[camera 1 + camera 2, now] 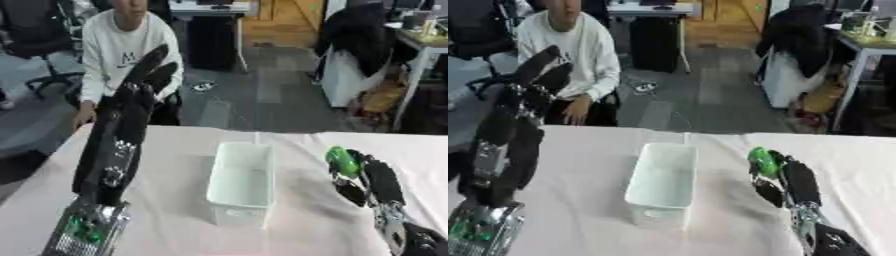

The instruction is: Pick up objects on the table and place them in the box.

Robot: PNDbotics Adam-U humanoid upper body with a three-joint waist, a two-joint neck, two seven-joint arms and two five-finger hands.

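While the right hand [372,182] curls its fingers round a small green object [340,161] at the centre right of the frame, the step in hand looks like the carry: the object appears lifted off the pale tablecloth [175,150] and sits at the hand's far end, just beside the white box [241,182] but not over it. The box stands in the middle of the frame, long side running away from the camera, and its inside looks empty, so by my reading this is an early item of the task.

At the left side of the frame, the left hand [144,80] is raised high, its fingers fairly straight and holding nothing; it reaches up toward the upper right, in front of a seated person beyond the table's far edge, and plays no part in the grasp.

Next, I judge the right hand needs to travel toward the frame's centre until the green object hangs above the box's opening, clearing the near wall, and only then let its fingers relax. Releasing too soon would probably drop the object on the cloth beside the box.
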